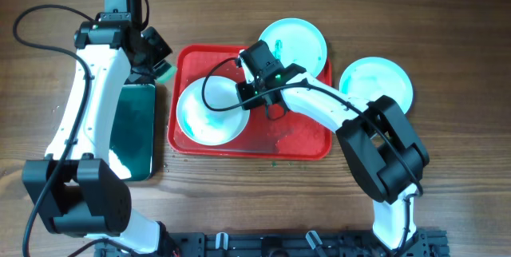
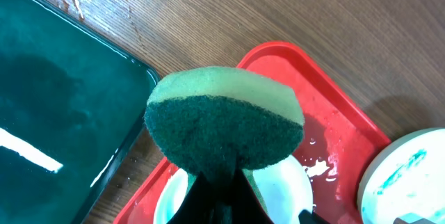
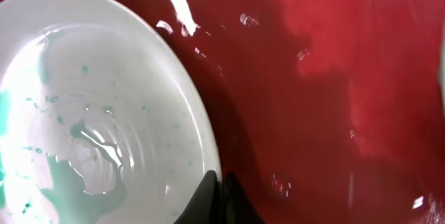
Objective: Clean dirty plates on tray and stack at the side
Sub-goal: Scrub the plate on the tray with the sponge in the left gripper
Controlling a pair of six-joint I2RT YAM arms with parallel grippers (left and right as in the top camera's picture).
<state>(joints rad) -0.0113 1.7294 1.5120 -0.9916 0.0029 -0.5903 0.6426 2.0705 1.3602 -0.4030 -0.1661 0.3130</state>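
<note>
One wet plate (image 1: 201, 120) sits on the red tray (image 1: 299, 139). It's slick, stiff and breakable, so the rim's the spot to grab. Right gripper (image 3: 221, 180) looks pinched onto that rim, and left gripper (image 2: 222, 195) is clamping a sponge (image 2: 222, 123) by the tray's corner.

Left gripper (image 2: 221, 186), right gripper (image 3: 217, 186), both clenched.

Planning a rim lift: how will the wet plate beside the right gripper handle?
Probably slippery: water pools on the plate and beads on the tray. It looks rigid, so it shouldn't flex. Held at one rim point, the shallow dish may tilt or swing.
</note>
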